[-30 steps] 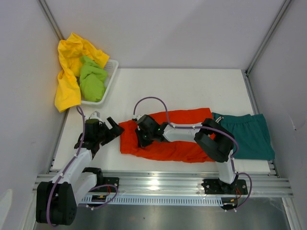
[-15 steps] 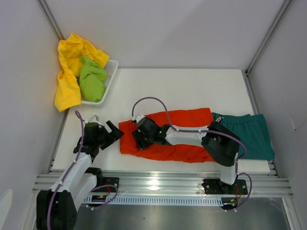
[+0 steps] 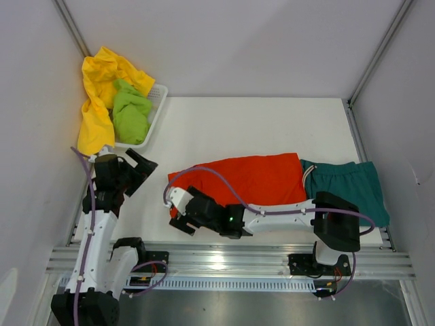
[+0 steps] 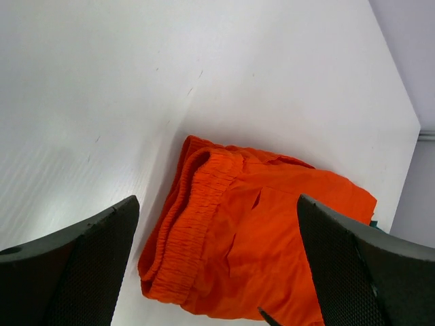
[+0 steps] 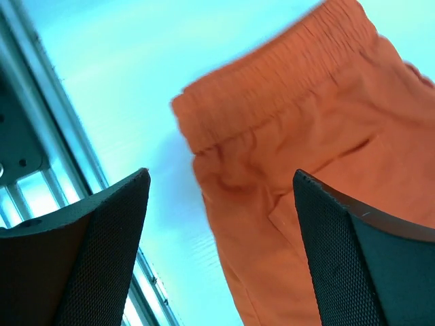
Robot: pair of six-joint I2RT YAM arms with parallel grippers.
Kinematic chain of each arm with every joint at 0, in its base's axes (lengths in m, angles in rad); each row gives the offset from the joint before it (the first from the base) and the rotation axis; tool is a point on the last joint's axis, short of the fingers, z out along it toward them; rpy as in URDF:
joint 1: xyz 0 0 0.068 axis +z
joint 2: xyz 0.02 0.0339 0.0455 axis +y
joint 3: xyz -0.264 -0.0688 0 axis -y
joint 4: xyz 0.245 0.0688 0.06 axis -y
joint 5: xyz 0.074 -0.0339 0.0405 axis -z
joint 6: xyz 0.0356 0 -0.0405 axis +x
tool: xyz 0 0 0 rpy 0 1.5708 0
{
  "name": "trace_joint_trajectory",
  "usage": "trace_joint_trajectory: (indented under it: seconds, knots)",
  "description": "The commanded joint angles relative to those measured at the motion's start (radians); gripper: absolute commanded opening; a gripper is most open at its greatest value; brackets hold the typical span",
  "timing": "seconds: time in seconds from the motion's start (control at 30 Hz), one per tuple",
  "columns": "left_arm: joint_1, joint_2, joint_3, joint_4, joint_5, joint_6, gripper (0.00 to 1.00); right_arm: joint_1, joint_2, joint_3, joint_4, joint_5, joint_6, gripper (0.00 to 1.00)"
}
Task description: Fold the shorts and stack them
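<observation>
The right gripper [image 5: 221,175] hangs low at the near edge of the table [image 3: 251,125], its arm stretched leftward along the front. Its two fingers stand wide apart with nothing between them, and below them is the elastic waist end of the orange shorts [image 3: 262,178]. These shorts lie flat in the middle of the table, waistband to the left. The left gripper [image 4: 217,199] hovers to their left, also spread and empty, facing the same waistband. The teal shorts [image 3: 357,193] lie just beside the orange pair on the right, the edges touching. In the far left corner sits a white basket [image 3: 160,95] with green shorts [image 3: 129,117] inside and yellow shorts [image 3: 95,122] draped over its rim.
</observation>
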Motion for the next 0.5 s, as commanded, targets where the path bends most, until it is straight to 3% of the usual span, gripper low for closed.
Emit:
trace_joint_trajectory:
  seconds: [0.0, 0.23, 0.47]
  knots:
    - [0.032, -0.006, 0.031, -0.116, 0.025, -0.035, 0.99, 0.045, 0.043, 0.032, 0.087, 0.100, -0.190, 0.87]
    - [0.137, 0.036, 0.129, -0.198, 0.012, -0.024, 0.99, 0.079, 0.163, 0.091, 0.125, 0.172, -0.333, 0.85]
    - [0.159, 0.062, 0.191, -0.214, 0.037, 0.001, 0.99, 0.077, 0.287, 0.163, 0.130, 0.192, -0.427, 0.84]
